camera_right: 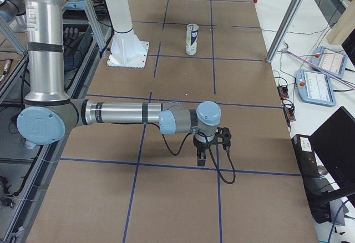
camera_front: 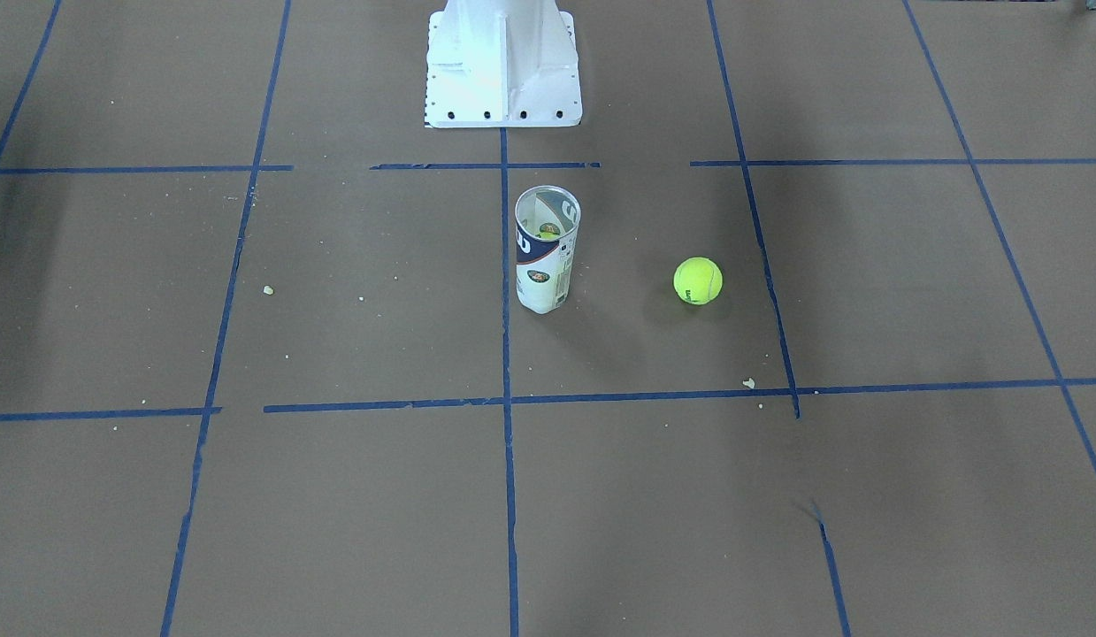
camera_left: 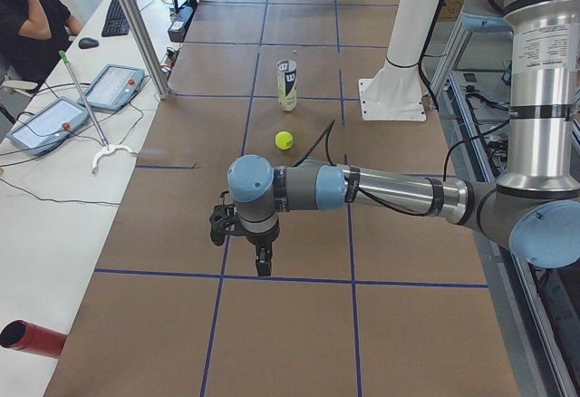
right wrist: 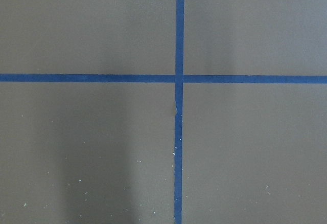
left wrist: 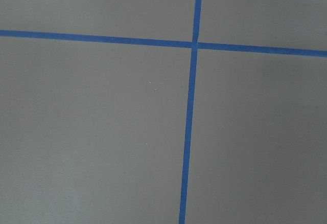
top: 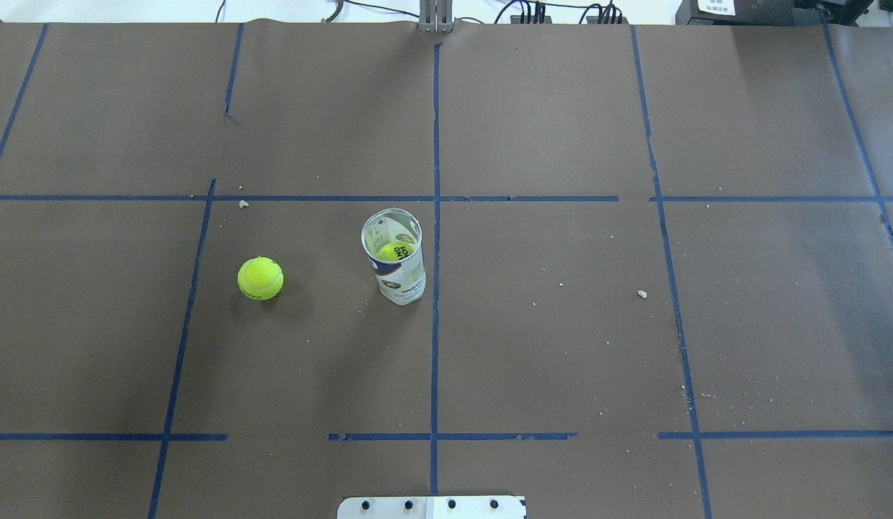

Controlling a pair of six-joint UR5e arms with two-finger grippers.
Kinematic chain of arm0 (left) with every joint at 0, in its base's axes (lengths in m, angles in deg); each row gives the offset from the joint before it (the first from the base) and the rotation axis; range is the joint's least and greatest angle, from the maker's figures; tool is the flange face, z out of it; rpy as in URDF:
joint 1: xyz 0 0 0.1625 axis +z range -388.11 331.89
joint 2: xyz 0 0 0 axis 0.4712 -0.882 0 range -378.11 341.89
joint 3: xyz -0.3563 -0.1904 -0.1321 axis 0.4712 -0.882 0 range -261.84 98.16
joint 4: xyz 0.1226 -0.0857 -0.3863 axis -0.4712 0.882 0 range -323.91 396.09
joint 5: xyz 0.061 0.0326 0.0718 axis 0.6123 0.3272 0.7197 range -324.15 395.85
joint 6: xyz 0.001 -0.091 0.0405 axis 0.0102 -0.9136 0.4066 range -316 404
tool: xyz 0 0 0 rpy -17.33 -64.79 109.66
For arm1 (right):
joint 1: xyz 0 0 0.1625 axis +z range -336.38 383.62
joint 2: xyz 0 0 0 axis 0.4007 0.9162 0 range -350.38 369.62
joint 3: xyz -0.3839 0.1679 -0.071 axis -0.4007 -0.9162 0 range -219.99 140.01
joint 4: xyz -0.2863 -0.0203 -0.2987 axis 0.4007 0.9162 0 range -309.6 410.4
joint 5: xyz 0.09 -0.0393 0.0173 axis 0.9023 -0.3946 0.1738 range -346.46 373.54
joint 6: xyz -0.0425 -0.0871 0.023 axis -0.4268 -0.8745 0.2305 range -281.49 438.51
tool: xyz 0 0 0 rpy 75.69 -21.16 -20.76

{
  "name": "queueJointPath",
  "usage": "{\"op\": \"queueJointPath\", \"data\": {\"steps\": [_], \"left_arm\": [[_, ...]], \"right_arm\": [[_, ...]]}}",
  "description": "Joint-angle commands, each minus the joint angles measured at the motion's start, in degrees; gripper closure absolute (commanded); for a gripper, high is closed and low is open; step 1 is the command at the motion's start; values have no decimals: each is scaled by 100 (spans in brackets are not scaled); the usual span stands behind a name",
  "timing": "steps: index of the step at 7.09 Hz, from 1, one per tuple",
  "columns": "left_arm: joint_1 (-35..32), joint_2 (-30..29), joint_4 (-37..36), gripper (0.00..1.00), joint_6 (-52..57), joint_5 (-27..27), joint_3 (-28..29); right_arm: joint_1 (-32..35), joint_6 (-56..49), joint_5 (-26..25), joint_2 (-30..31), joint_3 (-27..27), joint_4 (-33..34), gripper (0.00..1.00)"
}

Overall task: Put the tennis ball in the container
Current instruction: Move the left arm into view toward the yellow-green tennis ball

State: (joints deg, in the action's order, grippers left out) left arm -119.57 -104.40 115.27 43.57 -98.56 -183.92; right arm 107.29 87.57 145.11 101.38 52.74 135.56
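A loose yellow-green tennis ball [camera_front: 698, 280] [top: 260, 278] [camera_left: 285, 140] lies on the brown table on my left side, about two can widths from the container. The container [camera_front: 548, 249] [top: 394, 256] [camera_left: 286, 84] [camera_right: 192, 39] stands upright near the table's middle, open at the top, with another ball [top: 396, 251] low inside it. My left gripper [camera_left: 262, 261] hangs over the table's left end, far from the ball. My right gripper [camera_right: 201, 157] hangs over the right end. Both point down and show only in the side views, so I cannot tell their state. The wrist views show only paper and tape.
The white metal pedestal [camera_front: 503, 62] [camera_left: 394, 89] [camera_right: 127, 49] stands behind the can at the robot's base. Blue tape lines [top: 435, 288] divide the brown paper. An operator [camera_left: 27, 16] and control tablets [camera_left: 113, 87] sit beyond the table's far edge.
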Motion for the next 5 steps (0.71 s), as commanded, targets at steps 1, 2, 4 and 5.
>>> {"op": "queueJointPath", "data": {"steps": [1, 2, 4, 5], "left_arm": [[5, -54, 140, 0, 16, 2, 31], [40, -124, 324, 0, -36, 2, 48], [364, -501, 230, 0, -498, 116, -353], [540, -651, 221, 0, -1311, 169, -739]], "right_arm": [[0, 0, 0, 0, 0, 0, 0], [0, 0, 0, 0, 0, 0, 0], [0, 0, 0, 0, 0, 0, 0], [-9, 0, 0, 0, 0, 0, 0]]}}
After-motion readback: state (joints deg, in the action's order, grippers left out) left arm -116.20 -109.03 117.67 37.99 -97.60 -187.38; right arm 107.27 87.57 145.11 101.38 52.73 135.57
